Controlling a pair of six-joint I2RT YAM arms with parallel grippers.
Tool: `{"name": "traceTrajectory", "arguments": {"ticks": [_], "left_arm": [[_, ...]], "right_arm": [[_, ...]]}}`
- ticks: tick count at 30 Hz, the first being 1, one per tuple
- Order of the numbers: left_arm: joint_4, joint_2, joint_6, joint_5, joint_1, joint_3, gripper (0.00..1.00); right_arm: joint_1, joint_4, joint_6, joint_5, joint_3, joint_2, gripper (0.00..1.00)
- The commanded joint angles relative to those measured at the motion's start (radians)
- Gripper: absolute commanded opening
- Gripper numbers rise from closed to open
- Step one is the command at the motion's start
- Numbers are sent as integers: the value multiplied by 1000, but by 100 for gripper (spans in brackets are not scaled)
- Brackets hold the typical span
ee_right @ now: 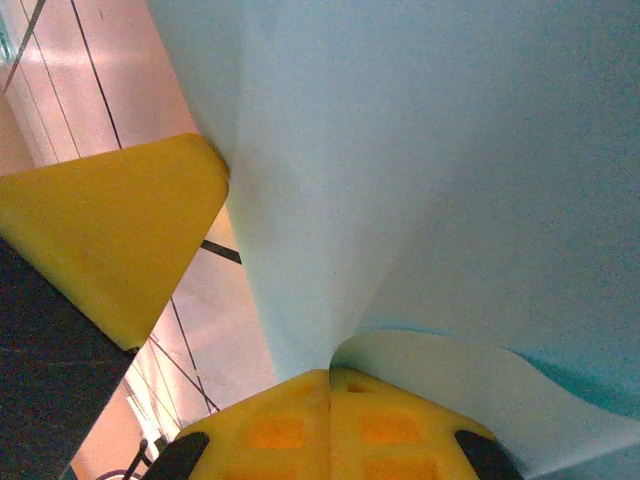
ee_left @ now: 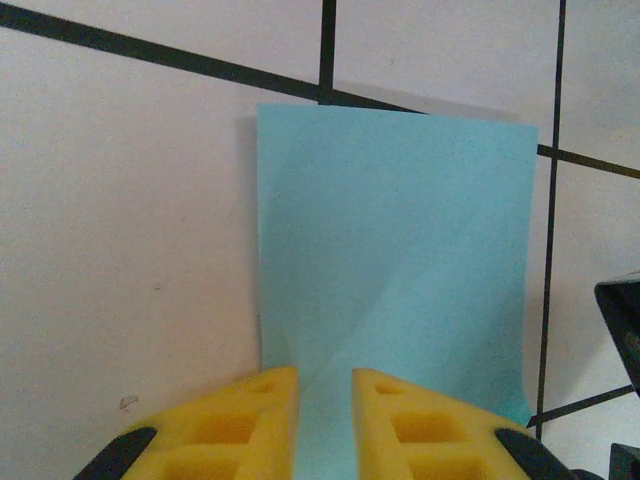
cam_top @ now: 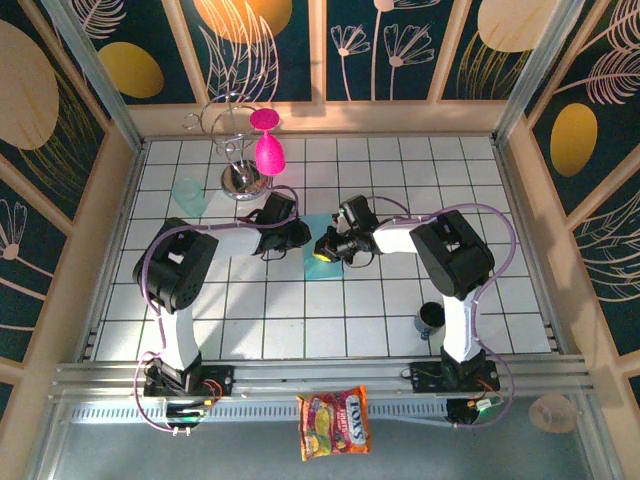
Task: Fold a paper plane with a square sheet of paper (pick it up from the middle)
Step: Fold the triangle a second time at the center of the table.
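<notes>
Packet (cam_top: pixel 333 423) lettered "FOX'S" lies apart from the paper (cam_top: pixel 320 272).

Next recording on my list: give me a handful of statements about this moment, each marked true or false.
1. The right gripper is closed on the light-blue paper. True.
2. The left gripper has its fingers pressed tight together. False: a narrow gap shows between them, with paper in it.
3. The paper is already a slim pointed dart. False: in the left wrist view it is a plain rectangle.
4. The pink goblet lies on the table beside the paper. False: it hangs on the wire rack at the far side.
5. A snack bag lies at the near edge, between the arm bases. True.
</notes>
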Motion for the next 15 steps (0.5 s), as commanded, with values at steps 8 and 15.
{"name": "traceTrajectory", "arguments": {"ticks": [8,15], "left_arm": [[-42,-135,-16,-110,15,-14,28],[-36,-198,-39,-147,44,-56,33]], "right_arm": [[8,-51,-26,16,12,35,27],[8,-48,-27,21,9,32,37]]}}
